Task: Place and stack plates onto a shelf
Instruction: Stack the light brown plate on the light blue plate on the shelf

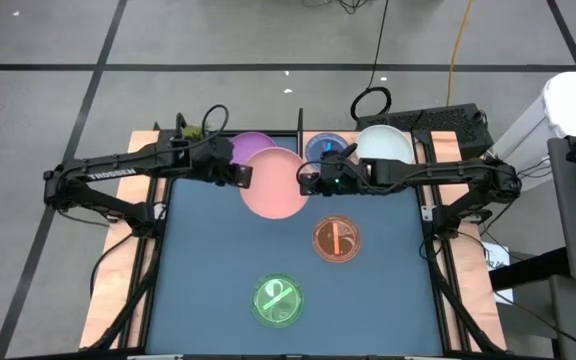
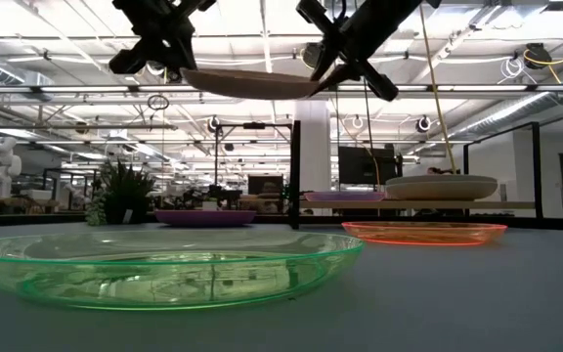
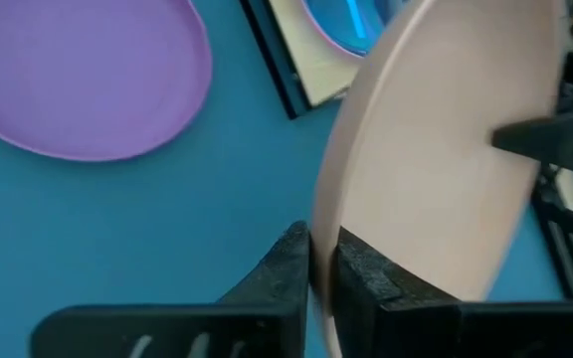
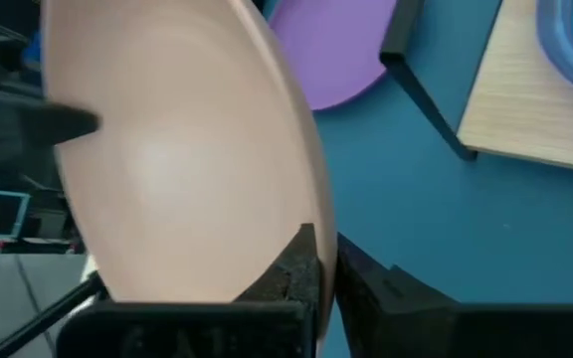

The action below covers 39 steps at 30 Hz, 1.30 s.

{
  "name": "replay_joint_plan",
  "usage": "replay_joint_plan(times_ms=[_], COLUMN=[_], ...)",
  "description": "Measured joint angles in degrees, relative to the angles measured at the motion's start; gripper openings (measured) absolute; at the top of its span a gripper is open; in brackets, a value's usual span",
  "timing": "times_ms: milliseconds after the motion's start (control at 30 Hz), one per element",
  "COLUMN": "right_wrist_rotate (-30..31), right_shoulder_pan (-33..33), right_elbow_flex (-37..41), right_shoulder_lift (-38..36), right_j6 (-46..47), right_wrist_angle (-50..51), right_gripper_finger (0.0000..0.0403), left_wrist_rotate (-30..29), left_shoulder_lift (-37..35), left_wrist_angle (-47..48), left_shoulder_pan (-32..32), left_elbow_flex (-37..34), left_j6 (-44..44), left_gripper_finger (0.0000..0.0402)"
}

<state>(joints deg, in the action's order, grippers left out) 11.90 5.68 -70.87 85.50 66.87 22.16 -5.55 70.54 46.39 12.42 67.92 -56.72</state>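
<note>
Plates counted from my overhead view: six. Large opaque, three: purple plate [image 1: 251, 146] upper centre-left, pink plate [image 1: 274, 183] centre, pale plate [image 1: 385, 144] upper right. Small translucent, three: blue plate [image 1: 325, 146] upper centre, orange plate [image 1: 337, 240] right of centre, green plate [image 1: 277, 301] lower centre. Shelf [image 1: 313, 141]: one, top centre. My end effectors: two, left end effector [image 1: 245, 176], right end effector [image 1: 305, 180], both clamped on pink plate rim. Desk [image 1: 208, 280]: one.

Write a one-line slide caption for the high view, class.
Both pincers, left and right, grip opposite rims of the pink plate, held above the blue table.
</note>
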Motion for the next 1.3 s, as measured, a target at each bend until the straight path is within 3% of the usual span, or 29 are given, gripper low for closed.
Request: replay_joint_plan(times_ms=[467, 733, 867, 1067, 1300], right_wrist_rotate=[-3.0, -6.3, -7.8, -9.9, -10.4], right_shoulder_pan=[1.5, 1.4, 1.5, 1.8, 1.9], right_elbow_flex=[0.0, 0.1, 0.1, 0.1, 0.1], right_shoulder_lift=[0.0, 0.1, -0.2, -2.9, -10.9], right_j6=[-0.4, -0.8, -0.7, -0.7, -1.6], right_wrist_angle=[0.8, 0.8, 0.8, 3.1, 12.0], right_gripper_finger=[0.0002, 0.0001, 0.0001, 0.0000, 0.0000], left_wrist_rotate=[-1.4, -1.5, -2.1, -3.8, -4.0], left_shoulder_lift=[0.0, -1.2, -3.5, -7.4, -10.2], left_wrist_angle=[-3.3, -4.7, -5.0, -4.9, -4.5], left_shoulder_pan=[-0.2, -0.2, 0.1, 2.2, 5.1], left_elbow_flex=[0.0, 0.1, 0.1, 0.1, 0.2], left_j6=[1.5, 3.2, 4.0, 6.0, 11.4], left_gripper_finger=[0.0086, 0.0229, 0.0278, 0.0289, 0.0289])
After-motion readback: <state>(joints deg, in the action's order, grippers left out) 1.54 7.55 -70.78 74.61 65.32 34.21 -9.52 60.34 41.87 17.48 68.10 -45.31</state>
